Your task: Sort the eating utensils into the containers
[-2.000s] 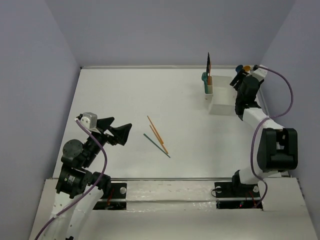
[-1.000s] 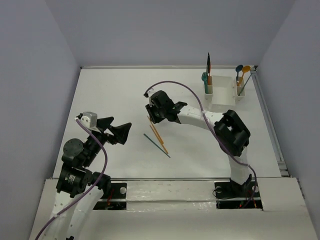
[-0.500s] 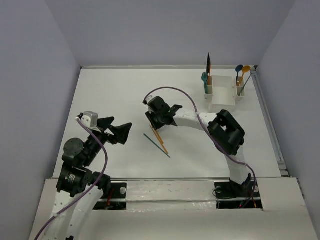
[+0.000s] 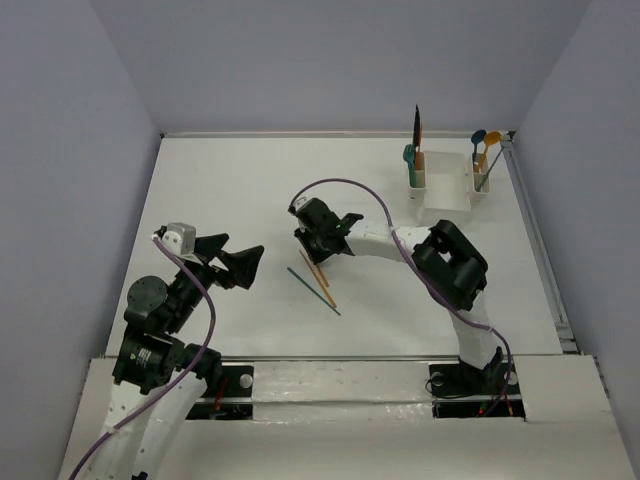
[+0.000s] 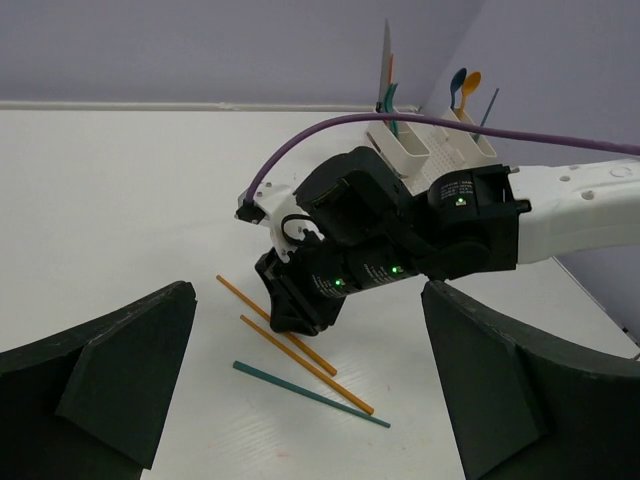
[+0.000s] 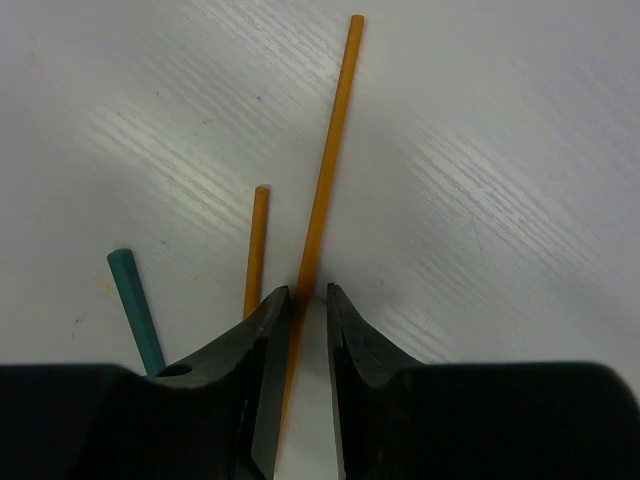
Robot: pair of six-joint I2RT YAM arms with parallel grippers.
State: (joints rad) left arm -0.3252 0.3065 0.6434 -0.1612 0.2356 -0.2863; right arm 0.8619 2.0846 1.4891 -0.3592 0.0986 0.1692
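teal chopstick (image 6: 137, 310) | near end — behind right gripper (image 6: 308, 292)

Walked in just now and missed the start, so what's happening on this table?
The right arm stretches to the middle of the table with the right tool down among three loose chopsticks. Its fingers straddle one orange chopstick without clamping it yet. A second orange chopstick and a teal chopstick lie alongside. The left tool hangs open and empty at the near left. The white caddy at the far right already holds several utensils upright in its end cups.
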